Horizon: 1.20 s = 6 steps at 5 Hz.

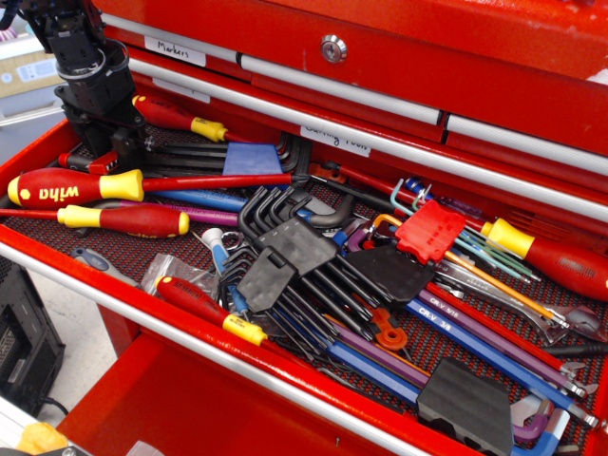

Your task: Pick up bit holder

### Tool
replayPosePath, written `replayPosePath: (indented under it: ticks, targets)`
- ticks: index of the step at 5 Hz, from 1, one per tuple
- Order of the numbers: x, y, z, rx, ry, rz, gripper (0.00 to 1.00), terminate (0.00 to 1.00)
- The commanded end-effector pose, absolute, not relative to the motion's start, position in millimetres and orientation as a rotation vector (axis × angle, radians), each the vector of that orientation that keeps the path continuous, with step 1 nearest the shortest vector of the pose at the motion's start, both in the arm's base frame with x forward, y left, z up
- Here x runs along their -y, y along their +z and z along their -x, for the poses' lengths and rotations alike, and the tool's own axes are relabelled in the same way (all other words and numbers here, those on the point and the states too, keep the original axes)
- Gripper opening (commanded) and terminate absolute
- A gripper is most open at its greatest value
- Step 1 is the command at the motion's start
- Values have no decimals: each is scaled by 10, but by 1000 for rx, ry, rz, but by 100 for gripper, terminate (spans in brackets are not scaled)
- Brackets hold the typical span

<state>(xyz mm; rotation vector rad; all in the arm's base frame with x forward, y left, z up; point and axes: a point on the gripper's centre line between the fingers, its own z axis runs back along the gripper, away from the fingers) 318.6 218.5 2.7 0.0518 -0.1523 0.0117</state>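
**Jaws down over the bit holder at the drawer's far left corner**

Nearest you, at the drawer's front rail [190, 344], you see a red-and-yellow screwdriver [204, 309] lying on a clear plastic bag [171, 271]. Behind it, two Wiha screwdrivers [76, 186] lie side by side, pointing opposite ways. To their right you have black hex key sets [285, 256], and further right the red hex key clip [430, 231] with coloured keys fanning out. Farther back on the left, the gripper [109, 152] reaches down into the corner of the drawer, its black jaws straddling the bit holder [81, 161], of which only a short red stretch shows to the left of the jaws. You cannot tell whether the jaws are clenched on it or merely around it. Just beyond lies another screwdriver [180, 120], beside a blue-holdered key set [252, 158]
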Motion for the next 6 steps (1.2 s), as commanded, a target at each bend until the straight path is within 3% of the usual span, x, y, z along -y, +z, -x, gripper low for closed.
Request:
replayPosePath:
  ticks: [1, 2, 3, 5, 6]
  targets:
    - [-2156, 315, -3237, 106, 27, -72, 0, 0]
    - [-2151, 496, -3194, 83, 10, -111, 0, 0]
    - [-2089, 844, -3098, 48, -9, -173, 0, 0]
    - [-1757, 1742, -2851, 124, 14, -455, 0, 0]
    - [-1663, 2069, -2819, 145, -9, -534, 0, 0]
